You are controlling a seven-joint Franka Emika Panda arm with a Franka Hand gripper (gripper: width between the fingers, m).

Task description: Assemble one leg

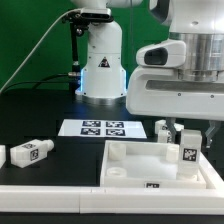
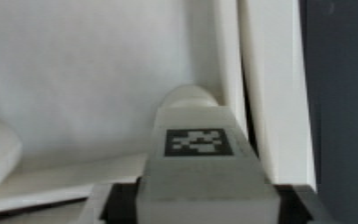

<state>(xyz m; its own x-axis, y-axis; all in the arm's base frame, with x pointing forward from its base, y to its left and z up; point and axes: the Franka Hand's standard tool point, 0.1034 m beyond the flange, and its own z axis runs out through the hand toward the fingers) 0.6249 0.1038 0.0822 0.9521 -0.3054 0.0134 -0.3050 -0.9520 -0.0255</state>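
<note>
one leg [image 1: 187, 153] upright, clamped between the fingers of the gripper [image 1: 187, 138].

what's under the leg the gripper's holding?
The leg in the gripper hangs over the large white square piece, near its rim; dark table shows beyond. The spot directly beneath its lower end is covered by the leg itself, so contact can't be judged.

Arm base [image 1: 102, 62] at rear, wrist [image 1: 186, 50] vertical at exterior view's right; pincer [image 1: 187, 136] pointing down, clamped on leg [image 1: 187, 152].
</note>
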